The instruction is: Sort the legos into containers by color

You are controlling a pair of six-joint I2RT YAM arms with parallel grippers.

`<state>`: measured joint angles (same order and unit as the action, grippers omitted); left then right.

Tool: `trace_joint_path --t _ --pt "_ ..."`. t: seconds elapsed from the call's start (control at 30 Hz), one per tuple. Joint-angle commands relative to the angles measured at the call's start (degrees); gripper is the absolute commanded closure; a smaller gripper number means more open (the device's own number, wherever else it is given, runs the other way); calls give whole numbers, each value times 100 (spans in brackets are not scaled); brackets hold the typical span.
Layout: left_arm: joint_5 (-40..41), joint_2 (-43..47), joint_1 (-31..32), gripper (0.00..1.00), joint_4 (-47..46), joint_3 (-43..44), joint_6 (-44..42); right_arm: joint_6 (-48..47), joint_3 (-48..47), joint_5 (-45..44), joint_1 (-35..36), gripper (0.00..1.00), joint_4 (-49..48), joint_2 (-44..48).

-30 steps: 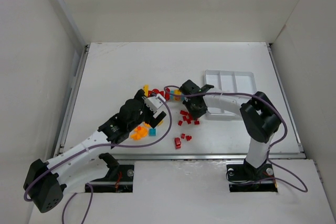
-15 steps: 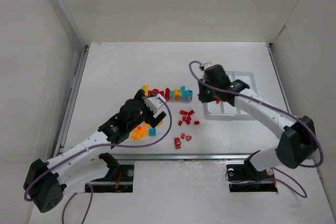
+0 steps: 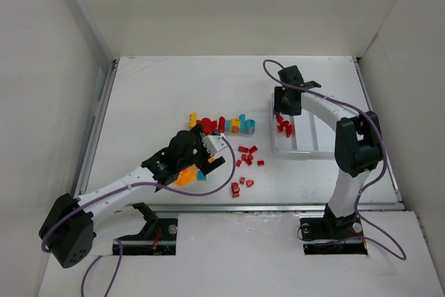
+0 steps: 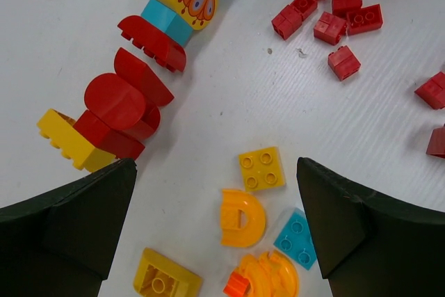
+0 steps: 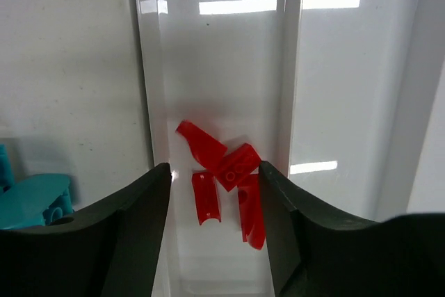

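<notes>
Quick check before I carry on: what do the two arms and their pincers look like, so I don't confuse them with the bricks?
Both are alike. The left arm and right arm have white links joined by bulky black joints, with thin purple cables looping along them. The left pincer and right pincer have plain matte black, wedge-shaped fingers. No markings are legible.

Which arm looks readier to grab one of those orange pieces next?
Left. The left gripper hangs open right over the orange pieces, while the right gripper is off over the white tray, above red bricks lying in it.
</notes>
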<state>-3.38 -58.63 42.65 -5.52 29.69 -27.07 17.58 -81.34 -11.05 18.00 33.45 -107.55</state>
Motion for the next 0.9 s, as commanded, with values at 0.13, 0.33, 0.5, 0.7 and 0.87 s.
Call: trace_joint_path --t 0.13,0.33,0.5,0.7,0.87 --pt "-190 45 -3 0 -265 177 -202 -132 -391 32 2 30 30 330" --pt "12 45 -3 0 -441 124 -202 -913 600 620 747 30 -488 1621" --pt "13 45 -3 6 -441 63 -202 -1179 1374 1193 1802 51 -428 1746" --pt "12 45 -3 31 -318 63 -202 -186 1359 1088 1856 37 -427 1167" --pt "65 45 -3 31 -265 63 -149 -18 1068 920 2041 34 -375 701"
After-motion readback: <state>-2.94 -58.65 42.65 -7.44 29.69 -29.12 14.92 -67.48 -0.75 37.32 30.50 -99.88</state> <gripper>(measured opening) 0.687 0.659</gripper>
